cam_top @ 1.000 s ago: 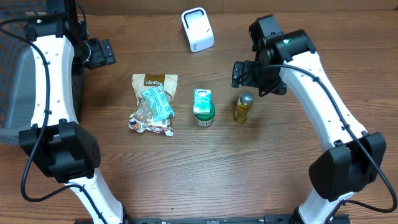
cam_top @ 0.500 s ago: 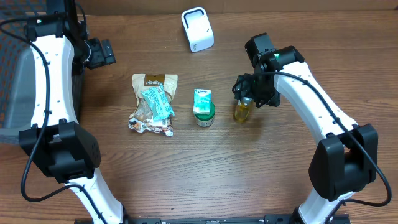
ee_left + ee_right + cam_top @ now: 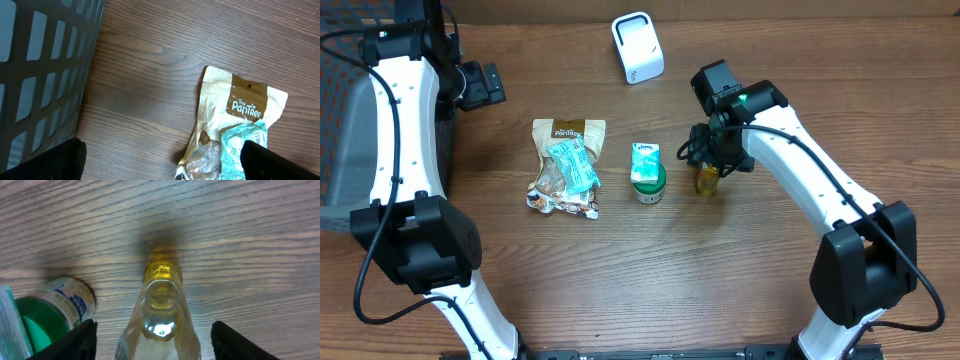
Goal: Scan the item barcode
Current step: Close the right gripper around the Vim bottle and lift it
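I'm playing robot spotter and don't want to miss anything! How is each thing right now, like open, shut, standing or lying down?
bottle: standing upright, between the right fingers, not squeezed yet.
right gripper: open, one finger on each side of the bottle.
left gripper: open, holding nothing.
snack bag: lying flat, with a teal packet on top.
jar: upright, green lid on.
scanner: standing, untouched.

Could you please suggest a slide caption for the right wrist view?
The right gripper straddles the upright yellow bottle, jaws open and not touching it; a green-lidded jar stands beside it.
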